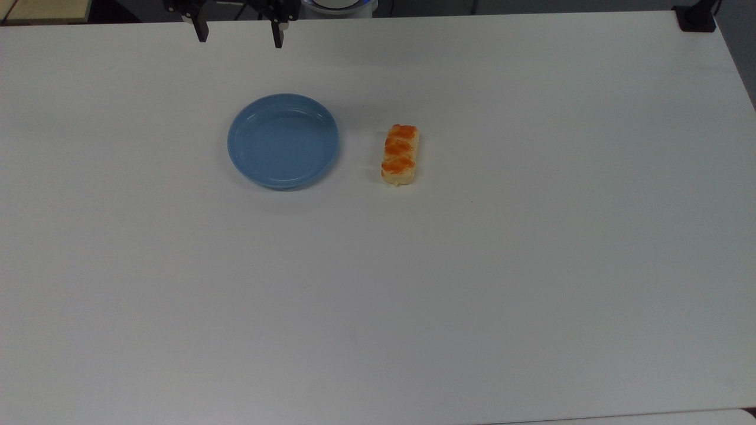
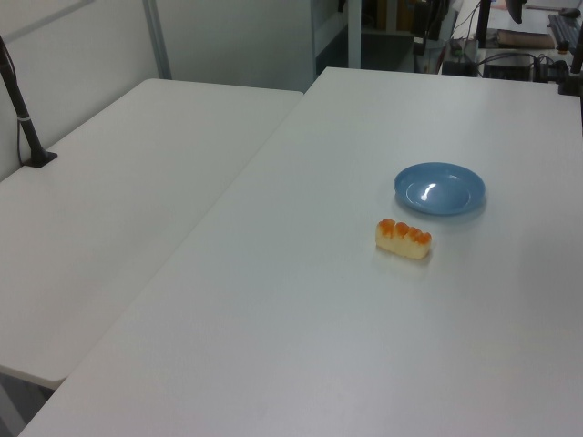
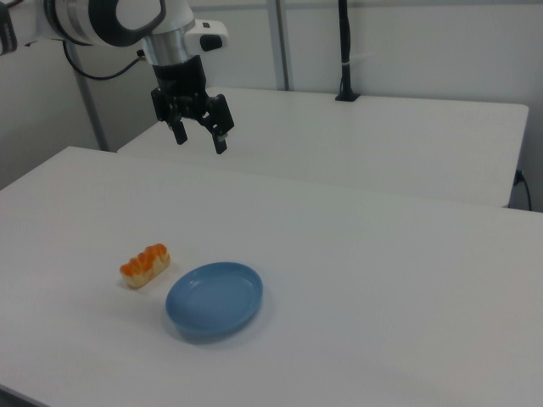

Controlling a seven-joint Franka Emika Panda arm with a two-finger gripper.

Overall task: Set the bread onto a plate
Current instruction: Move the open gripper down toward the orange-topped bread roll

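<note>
The bread [image 1: 400,154] lies flat on the white table [image 1: 531,265], just beside the blue plate [image 1: 283,141] on the top view's right, apart from its rim, untouched. My gripper [image 3: 200,135] hangs high above the table's far edge, fingers spread wide and holding nothing, likely readied to straddle the loaf. Bare tabletop surrounds both, leaving open room to descend.

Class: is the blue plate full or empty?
Empty. The plate shows bare blue inside; the bread lies beside it on the table.
</note>
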